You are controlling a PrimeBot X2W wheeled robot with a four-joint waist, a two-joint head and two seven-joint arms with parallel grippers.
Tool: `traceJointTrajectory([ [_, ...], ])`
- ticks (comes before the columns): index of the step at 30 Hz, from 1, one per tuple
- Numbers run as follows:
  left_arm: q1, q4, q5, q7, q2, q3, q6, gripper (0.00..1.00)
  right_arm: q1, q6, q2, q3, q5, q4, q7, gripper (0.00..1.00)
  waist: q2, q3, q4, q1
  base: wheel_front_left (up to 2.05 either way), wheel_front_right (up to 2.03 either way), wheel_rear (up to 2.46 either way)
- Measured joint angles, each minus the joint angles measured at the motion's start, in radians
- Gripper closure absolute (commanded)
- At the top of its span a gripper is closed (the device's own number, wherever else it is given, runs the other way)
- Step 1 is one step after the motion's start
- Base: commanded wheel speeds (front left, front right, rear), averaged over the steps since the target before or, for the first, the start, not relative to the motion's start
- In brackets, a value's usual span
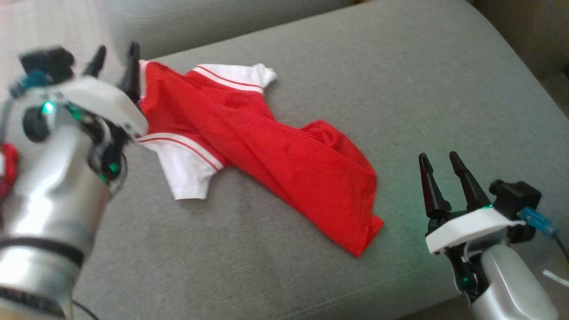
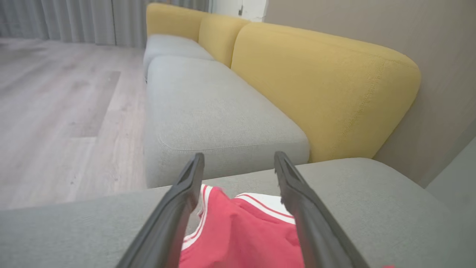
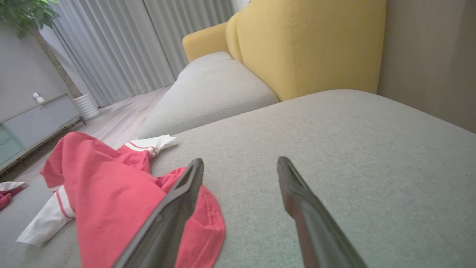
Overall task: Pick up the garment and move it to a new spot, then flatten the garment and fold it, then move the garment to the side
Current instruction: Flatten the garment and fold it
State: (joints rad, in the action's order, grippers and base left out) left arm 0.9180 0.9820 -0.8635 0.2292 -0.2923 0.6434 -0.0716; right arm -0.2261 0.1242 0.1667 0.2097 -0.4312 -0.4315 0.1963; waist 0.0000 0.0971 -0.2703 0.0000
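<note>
The garment is a red shirt with white, red-striped sleeves, lying crumpled and stretched diagonally across the grey sofa cushion. My left gripper hovers open at the shirt's far left end, by the collar edge; in the left wrist view the garment lies between and below its spread fingers. My right gripper stands open near the front right, apart from the shirt's hem. In the right wrist view the garment lies to the left, partly behind the left finger.
A second grey seat with yellow backrests continues beyond the cushion. Wooden floor lies off the cushion's edge. Another scrap of red and white cloth sits at the far left of the right wrist view.
</note>
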Motion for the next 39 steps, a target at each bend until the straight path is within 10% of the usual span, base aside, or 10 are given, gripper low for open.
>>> traceJointTrajectory([
  [8, -0.453, -0.676, 0.278, 0.025, -0.036, -0.146, 0.284, 0.00, 0.026, 0.000, -0.002, -0.030, 0.010, 0.046, -0.022, 0.00, 0.0000, -0.017, 0.074, 0.0000, 0.00, 0.00, 0.00],
  [12, -0.736, -0.894, 0.395, 0.025, 0.003, -0.206, 0.359, 0.00, 0.035, 0.000, 0.002, -0.045, 0.010, 0.059, -0.041, 0.00, 0.0000, -0.013, 0.097, 0.0000, 0.00, 0.00, 0.00],
  [22, -0.844, -0.995, 0.483, 0.025, 0.125, -0.301, 0.293, 0.00, -0.010, 0.000, 0.040, -0.023, -0.001, 0.003, -0.146, 0.00, 0.0000, -0.005, 0.150, 0.0000, 0.00, 0.00, 0.00],
  [35, -0.842, -0.908, 0.547, 0.026, 0.224, -0.302, 0.195, 0.00, -0.305, 0.000, 0.093, 0.209, -0.207, -0.388, -0.537, 0.00, 0.0000, 0.043, 0.291, 0.0000, 0.00, 0.00, 0.00],
  [36, -0.842, -0.907, 0.548, 0.026, 0.228, -0.303, 0.195, 0.00, -0.313, 0.000, 0.101, 0.216, -0.222, -0.390, -0.545, 0.19, 0.0000, 0.046, 0.302, 0.0000, 0.00, 0.00, 0.00],
  [38, -0.841, -0.906, 0.554, 0.026, 0.235, -0.303, 0.193, 0.00, -0.340, 0.000, 0.119, 0.234, -0.235, -0.401, -0.541, 1.00, 0.0000, 0.054, 0.321, 0.0000, 0.00, 0.00, 0.00],
  [39, -0.841, -0.904, 0.554, 0.026, 0.236, -0.303, 0.190, 0.00, -0.352, 0.000, 0.128, 0.239, -0.235, -0.410, -0.529, 1.00, 0.0000, 0.057, 0.328, 0.0000, 0.00, 0.00, 0.00],
])
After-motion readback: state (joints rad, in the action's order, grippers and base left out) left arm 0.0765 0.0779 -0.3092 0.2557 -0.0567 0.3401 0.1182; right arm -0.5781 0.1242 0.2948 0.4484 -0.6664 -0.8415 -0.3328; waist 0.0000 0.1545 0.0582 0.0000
